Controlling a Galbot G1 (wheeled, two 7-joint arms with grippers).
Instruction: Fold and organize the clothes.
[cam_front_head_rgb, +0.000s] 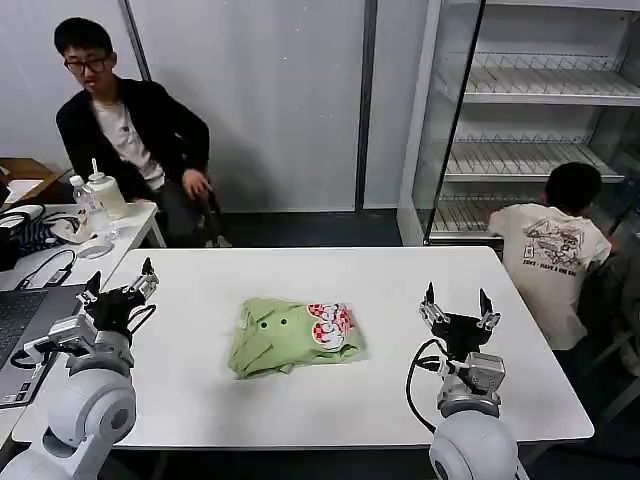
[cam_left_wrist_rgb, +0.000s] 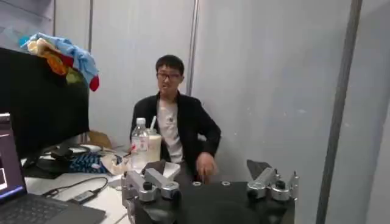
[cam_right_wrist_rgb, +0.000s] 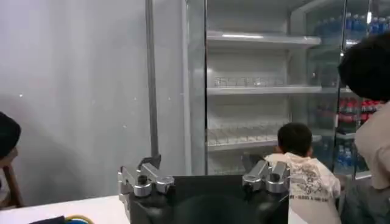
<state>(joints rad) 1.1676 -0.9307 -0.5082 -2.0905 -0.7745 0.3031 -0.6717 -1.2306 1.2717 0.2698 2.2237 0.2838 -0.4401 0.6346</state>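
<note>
On the white table (cam_front_head_rgb: 200, 400), near its middle, lies the T-shirt (cam_front_head_rgb: 292, 335) — pale lime green, folded into a compact, slightly rumpled bundle, with its red-and-white graphic (cam_front_head_rgb: 330, 322) facing up on the half toward the robot's right. Nothing touches the garment; bare tabletop surrounds it on every side.

Both arms are raised off the surface and well apart from the shirt. The left gripper (cam_front_head_rgb: 120, 288) sits by the table's left edge, fingers spread, nothing between them; in its wrist view the same gripper (cam_left_wrist_rgb: 210, 184) points level toward the room, its two fingertips wide apart. The right gripper (cam_front_head_rgb: 459, 304) stands over the right part of the table, fingers pointing level and splayed, empty; its wrist view shows the gripper (cam_right_wrist_rgb: 204, 176) likewise gaping, aimed at the far wall.

Surface condition: matte white, uncluttered apart from the shirt. To the left stands a second desk (cam_front_head_rgb: 130, 222) carrying a plastic bottle (cam_front_head_rgb: 85, 200), a lidded cup (cam_front_head_rgb: 107, 195), cables and a laptop (cam_front_head_rgb: 15, 325). Behind — grey wall panels (cam_front_head_rgb: 270, 100) and, at the right, a glass-doored cooler (cam_front_head_rgb: 540, 120) with wire shelves.
</note>
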